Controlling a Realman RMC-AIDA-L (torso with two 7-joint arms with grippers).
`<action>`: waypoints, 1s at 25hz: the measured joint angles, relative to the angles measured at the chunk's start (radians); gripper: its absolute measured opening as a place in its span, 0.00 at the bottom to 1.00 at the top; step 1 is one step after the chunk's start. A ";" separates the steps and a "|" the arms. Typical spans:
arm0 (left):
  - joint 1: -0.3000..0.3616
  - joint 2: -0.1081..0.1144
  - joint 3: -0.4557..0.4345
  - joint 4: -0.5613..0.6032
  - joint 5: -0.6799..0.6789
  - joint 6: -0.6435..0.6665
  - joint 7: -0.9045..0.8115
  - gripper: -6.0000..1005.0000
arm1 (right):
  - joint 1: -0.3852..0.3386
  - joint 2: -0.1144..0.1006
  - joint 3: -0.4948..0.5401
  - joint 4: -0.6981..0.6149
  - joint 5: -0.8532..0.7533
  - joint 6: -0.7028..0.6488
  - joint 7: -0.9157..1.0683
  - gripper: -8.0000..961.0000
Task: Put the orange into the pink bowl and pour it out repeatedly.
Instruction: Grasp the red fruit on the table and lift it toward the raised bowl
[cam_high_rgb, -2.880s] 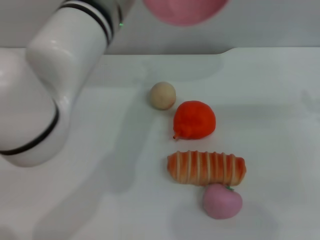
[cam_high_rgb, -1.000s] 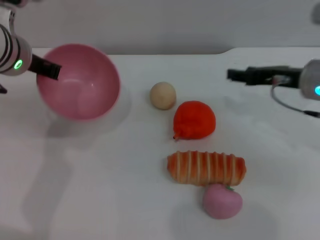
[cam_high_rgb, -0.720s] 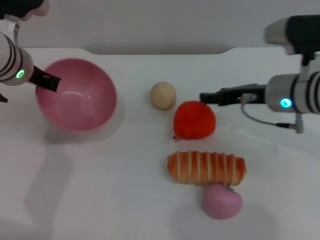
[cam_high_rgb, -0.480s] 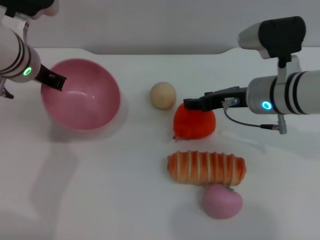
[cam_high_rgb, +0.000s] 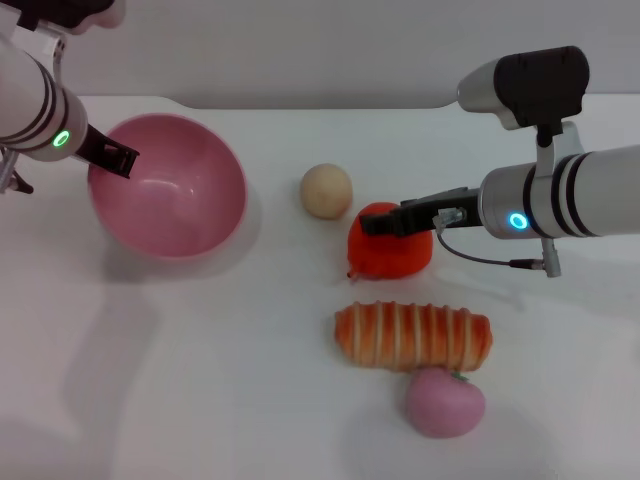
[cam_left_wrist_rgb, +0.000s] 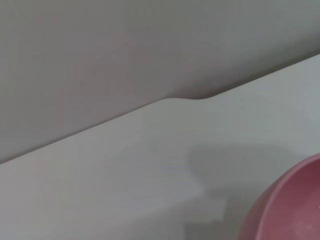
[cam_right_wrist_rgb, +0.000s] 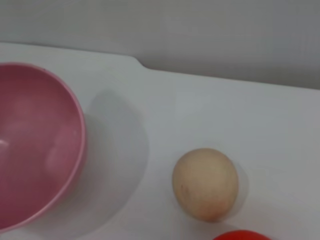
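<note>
The orange (cam_high_rgb: 392, 250) lies on the white table (cam_high_rgb: 250, 380) at the middle; a sliver of it also shows in the right wrist view (cam_right_wrist_rgb: 242, 235). My right gripper (cam_high_rgb: 374, 225) reaches in from the right and sits right at the orange's upper side. The pink bowl (cam_high_rgb: 170, 190) is held open side up above the table at the left, also seen in the right wrist view (cam_right_wrist_rgb: 35, 145) and the left wrist view (cam_left_wrist_rgb: 287, 205). My left gripper (cam_high_rgb: 112, 157) is shut on the bowl's left rim.
A beige ball (cam_high_rgb: 326, 190) lies just left of and behind the orange, also in the right wrist view (cam_right_wrist_rgb: 206, 182). A striped long bread (cam_high_rgb: 413, 336) and a small pink peach-like fruit (cam_high_rgb: 444, 402) lie in front of the orange. A grey wall backs the table.
My left arm has brought the pink bowl down from above and holds it above the table at the left. My right arm has come in from the right, its gripper now at the orange.
</note>
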 joint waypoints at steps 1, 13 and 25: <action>0.000 0.000 0.001 0.000 0.000 0.000 0.000 0.04 | 0.009 0.000 -0.003 0.016 0.000 -0.003 0.003 0.68; -0.007 -0.002 0.009 0.004 -0.008 -0.006 0.000 0.04 | 0.046 -0.001 -0.009 0.073 0.001 -0.001 0.005 0.66; -0.007 -0.002 0.009 0.001 -0.012 -0.003 0.000 0.04 | 0.034 -0.007 -0.008 0.077 -0.013 -0.006 0.006 0.35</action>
